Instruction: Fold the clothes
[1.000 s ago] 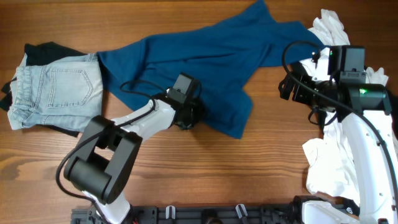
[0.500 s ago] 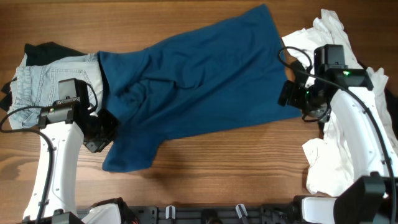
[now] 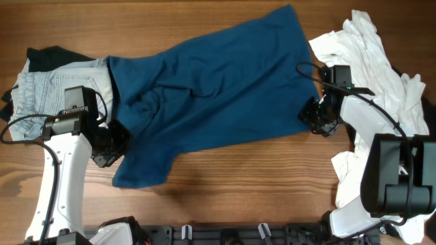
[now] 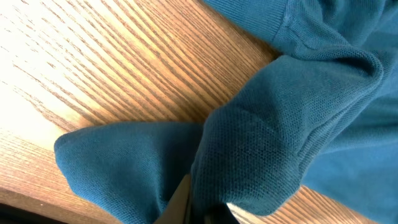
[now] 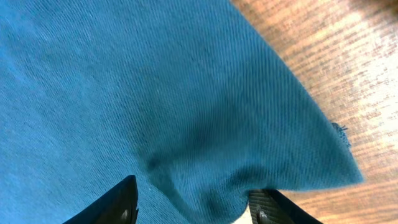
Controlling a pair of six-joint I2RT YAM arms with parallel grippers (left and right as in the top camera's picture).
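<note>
On a wood-grain table (image 3: pixel 225 184), a teal shirt (image 3: pixel 218 88) lies spread diagonally between denim shorts (image 3: pixel 58 99) and a heap of white garments (image 3: pixel 368 54). The left gripper (image 3: pixel 114 141) appears clamped on the shirt's lower-left sleeve, though bunched cloth hides most of the grip. The right gripper (image 3: pixel 315 121) sits at the shirt's right corner, jaws apart over puckered fabric. The step looks like laying the shirt flat; next, the right jaws likely need to close on that corner before any fold.

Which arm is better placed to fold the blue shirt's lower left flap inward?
Left: the left gripper pinches the shirt beside that flap; the right gripper sits open at the opposite corner.
</note>
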